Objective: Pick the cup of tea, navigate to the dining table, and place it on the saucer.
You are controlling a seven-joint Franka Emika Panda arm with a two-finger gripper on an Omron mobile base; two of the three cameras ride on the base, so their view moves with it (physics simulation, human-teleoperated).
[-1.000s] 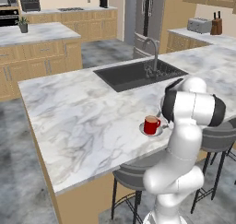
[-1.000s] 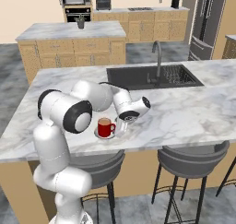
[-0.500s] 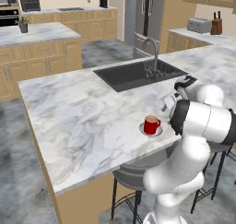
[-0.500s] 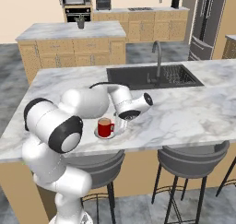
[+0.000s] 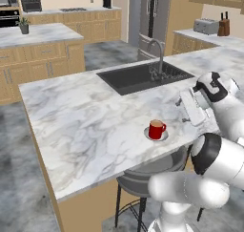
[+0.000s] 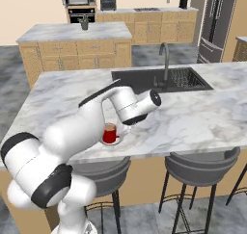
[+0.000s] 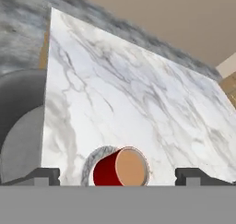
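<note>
Both base views show the cup of tea (image 5: 156, 129) on the saucer (image 5: 164, 137); hand view adds spread, empty jaws

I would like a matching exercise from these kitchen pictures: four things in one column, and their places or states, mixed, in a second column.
Column 1
1. cup of tea
2. saucer
3. pincer
4. faucet

Column 2
A. stands at the near edge of the black sink
B. open, fingertips apart, off the cup
C. lies flat on the dining table, under the cup
D. red, upright, on the small dish

Pairs: 1-D, 2-C, 3-B, 4-A
</note>
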